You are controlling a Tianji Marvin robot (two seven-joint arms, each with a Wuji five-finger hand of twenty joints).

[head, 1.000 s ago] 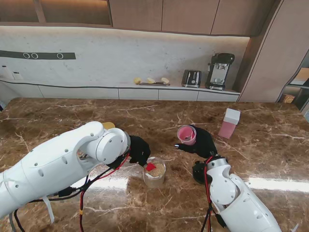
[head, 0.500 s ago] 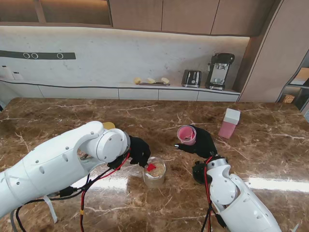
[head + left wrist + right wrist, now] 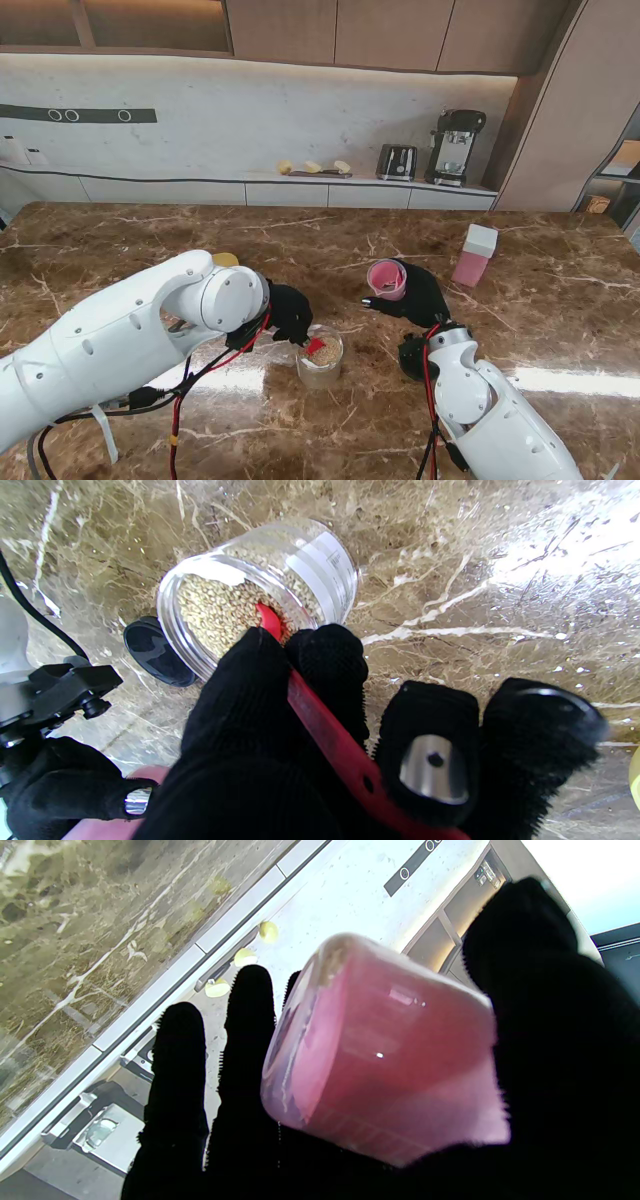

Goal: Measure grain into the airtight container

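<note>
Grain jar (image 3: 320, 357) (open), red scoop (image 3: 314, 346) pinched by left hand (image 3: 286, 312), right hand (image 3: 420, 295) gripping pink cup (image 3: 387, 279)

The desk (image 3: 300, 240) is brown marble veined white. Both hands wear black gloves. A red scoop (image 3: 320, 720) dips into tan grain in a clear jar (image 3: 320, 358). The cup (image 3: 386, 279) is translucent pink.

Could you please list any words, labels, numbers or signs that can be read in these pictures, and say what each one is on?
No text can be read in any view.
Glass grain jar: a white label with fine print on its side, too small and blurred to read.
Pink cup in the right hand: faint ridged lines low on its wall, no numbers legible.
Coffee machine and toaster: no brand legible.
</note>
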